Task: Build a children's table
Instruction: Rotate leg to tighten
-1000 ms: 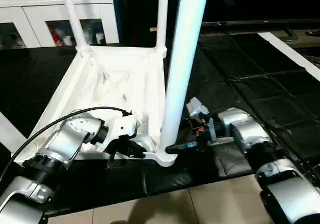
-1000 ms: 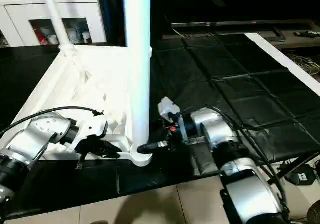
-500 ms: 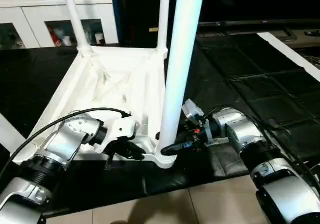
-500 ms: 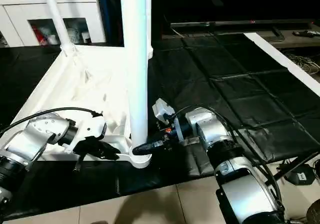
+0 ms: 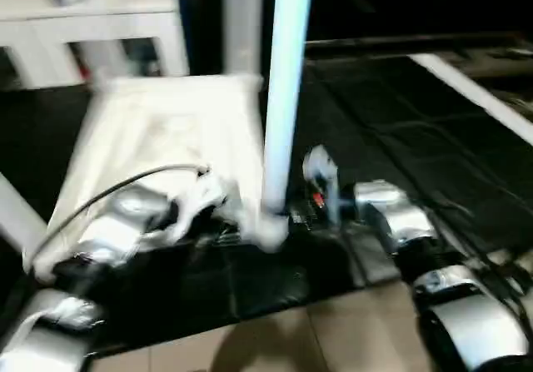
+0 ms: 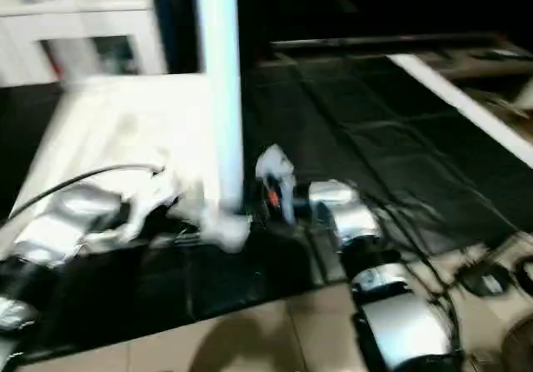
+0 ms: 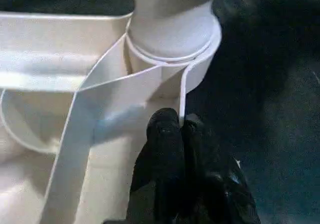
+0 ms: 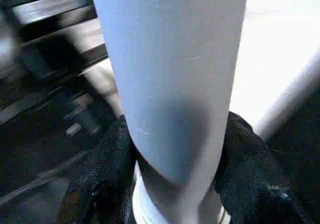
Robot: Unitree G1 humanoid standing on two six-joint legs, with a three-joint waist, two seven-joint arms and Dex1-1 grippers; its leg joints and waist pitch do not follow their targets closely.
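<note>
upturned on the dark mat, table top (image 5: pixel 158 139) with near leg (image 8: pixel 170 83) upright in its corner socket (image 7: pixel 172 38) at 6 o'clock. clamped round the leg's base, right gripper (image 8: pixel 172 159), likely to twist it home. pinched tight at the socket wall, left gripper (image 7: pixel 172 129), probably bracing the top.

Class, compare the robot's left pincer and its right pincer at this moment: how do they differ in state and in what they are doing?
The left pincer is shut, its tips at the tabletop rim beside the corner socket. The right pincer has its fingers either side of the upright leg, near its base. Both have black fingers and work at the same corner.
</note>
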